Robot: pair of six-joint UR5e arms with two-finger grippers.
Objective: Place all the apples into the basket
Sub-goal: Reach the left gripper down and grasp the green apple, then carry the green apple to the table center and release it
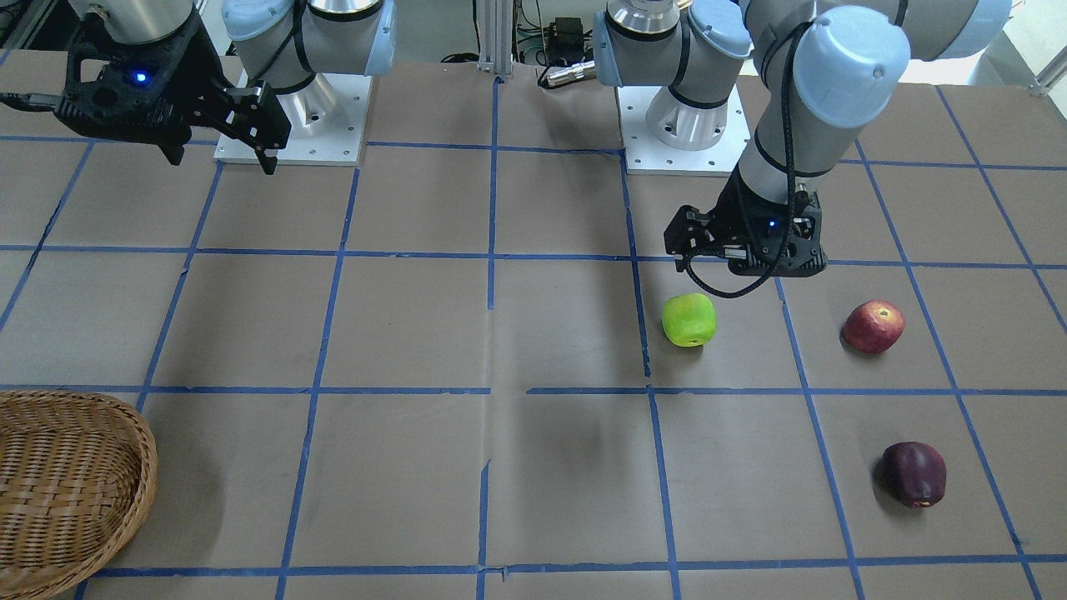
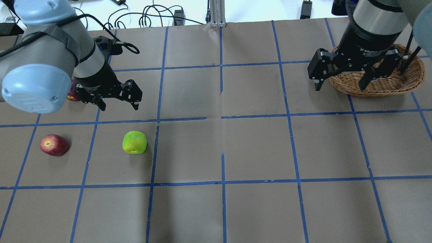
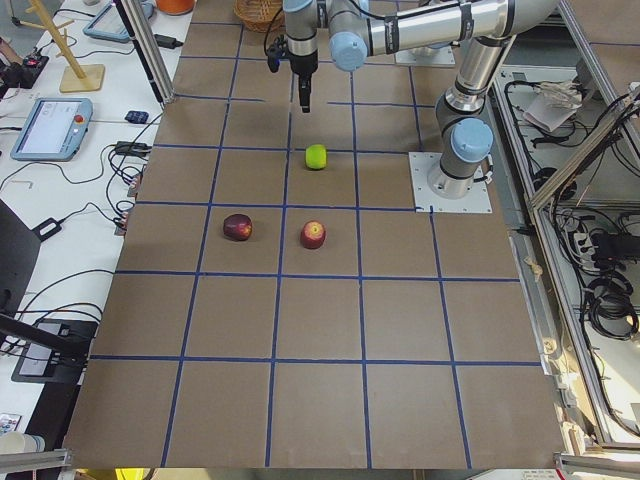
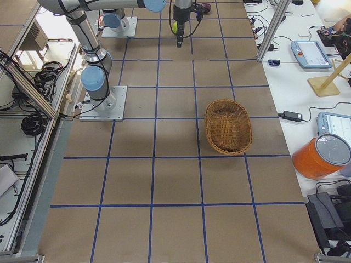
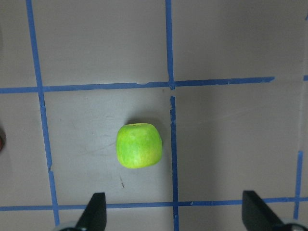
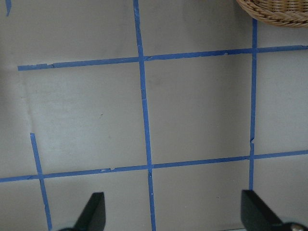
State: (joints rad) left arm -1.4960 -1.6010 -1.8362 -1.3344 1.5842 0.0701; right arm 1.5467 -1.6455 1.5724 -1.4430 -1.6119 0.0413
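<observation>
The lime green apple (image 1: 688,320) lies on the table, and it also shows in the overhead view (image 2: 134,142). My left gripper (image 2: 118,107) hangs open and empty above the table close to it. In the left wrist view the green apple (image 5: 139,145) sits ahead of the open fingers (image 5: 96,214), left of centre. The red apple (image 1: 873,326) and the maroon apple (image 1: 914,473) lie further out on my left. My right gripper (image 2: 340,87) is open and empty, raised beside the wicker basket (image 2: 388,86). The basket (image 1: 146,442) holds nothing.
Blue tape lines grid the brown table. The two arm bases (image 1: 292,125) stand at the robot's edge. The maroon apple (image 2: 72,95) is partly hidden behind my left arm in the overhead view. Only the basket's rim (image 6: 274,12) shows in the right wrist view.
</observation>
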